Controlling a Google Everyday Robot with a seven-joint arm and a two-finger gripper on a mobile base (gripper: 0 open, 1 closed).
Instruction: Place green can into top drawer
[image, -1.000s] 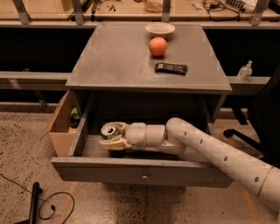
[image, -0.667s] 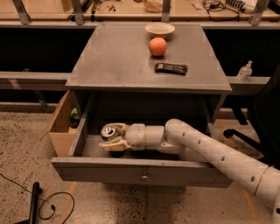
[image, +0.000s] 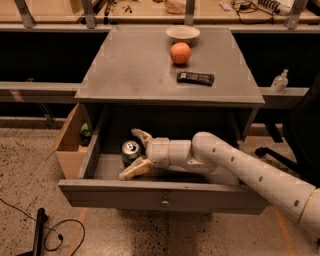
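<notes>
One green can (image: 130, 152), one orange (image: 180, 53), one pale bowl (image: 183, 33) and one dark wrapped bar (image: 195, 77) are in view, along with one arm and one gripper (image: 129, 154). The top drawer (image: 160, 196) is pulled out toward the near side, its flat grey front carrying a single small round knob (image: 163, 203). Inside it the green can stands upright in the left part, silver top and pull-tab facing up, near the left wall but not touching it. The gripper is down in the drawer with it, reaching in from the right, and its two pale fingers (image: 141, 136) are open around the can, one on the far side and one on the near side. The rest of the drawer floor to the right is partly covered by the white arm, and what shows of it is bare. On the grey cabinet top (image: 135, 65) the bowl sits at the far edge, the orange just near of it and the bar right of centre; the left half is bare. A tan plywood box (image: 69, 142) stands against the cabinet's left side, holding a small dark-green object (image: 85, 133). A black cable (image: 60, 235) lies on the speckled floor at near left
</notes>
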